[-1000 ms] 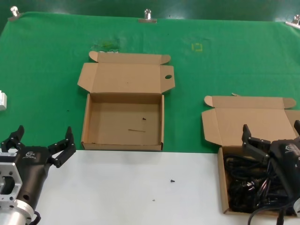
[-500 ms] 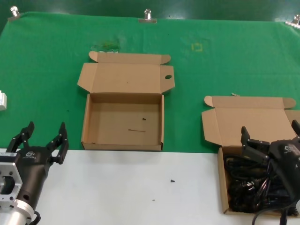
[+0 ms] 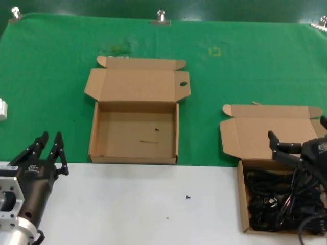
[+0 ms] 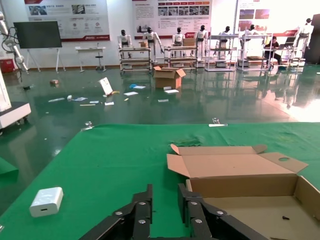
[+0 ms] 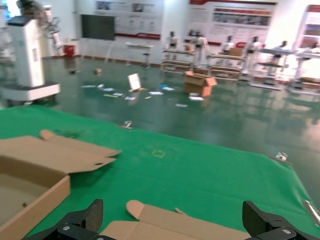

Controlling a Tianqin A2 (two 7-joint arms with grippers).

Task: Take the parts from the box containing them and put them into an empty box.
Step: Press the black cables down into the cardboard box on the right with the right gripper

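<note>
Right gripper [image 3: 298, 137] spread wide, holding nothing, hovering over the far end of the cord box [image 3: 243, 204] at the table's right edge. Black cords [image 3: 278, 199] all lie tangled inside it. Left gripper [image 3: 47, 149] at lower left, fingers nearly closed, empty. Holed-lid box [image 3: 134, 130] sits mid-table on the green cloth [image 3: 255, 66], lid open.

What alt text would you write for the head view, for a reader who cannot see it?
Two open cardboard boxes lie on a table partly covered by a green mat: an empty box at centre and the box of black power cords at right. The right gripper, fingers open, hovers over the cords; the left gripper, fingers nearly shut, waits at lower left.
</note>
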